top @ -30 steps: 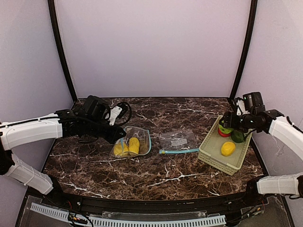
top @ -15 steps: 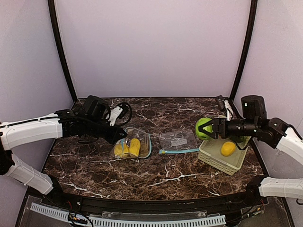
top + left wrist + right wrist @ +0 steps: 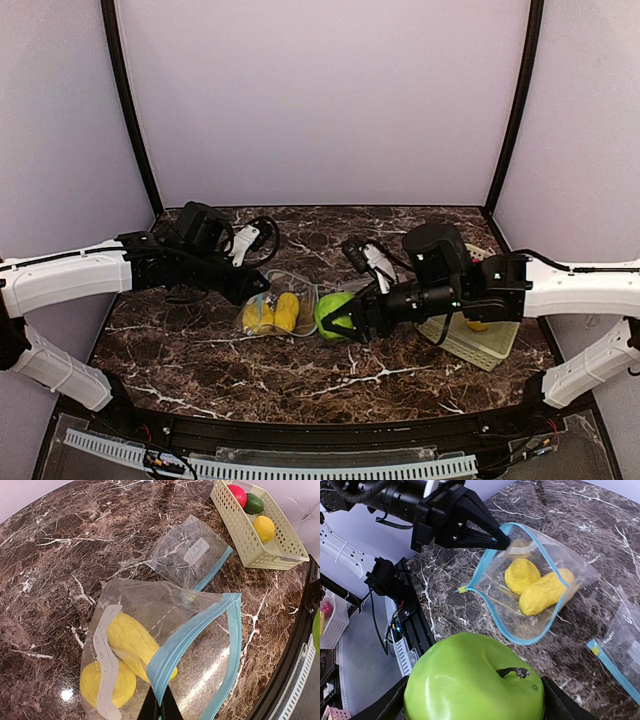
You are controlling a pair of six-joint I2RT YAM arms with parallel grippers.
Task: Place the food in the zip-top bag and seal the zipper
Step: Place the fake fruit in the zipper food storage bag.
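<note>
I saw spare clear bag (image 3: 187, 555) near pale slatted basket (image 3: 232, 527). Left fingers (image 3: 160, 707) pinched blue-zippered clear bag (image 3: 150, 605), mouth facing right fingers (image 3: 345, 320) clasping glossy green bell pepper.

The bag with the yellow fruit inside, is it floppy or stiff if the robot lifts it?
Probably floppy: the bag is thin, wrinkled film, and its mouth stands open where the left gripper pinches the blue rim. The yellow pieces would likely slide to its lowest corner and make it sag.
</note>
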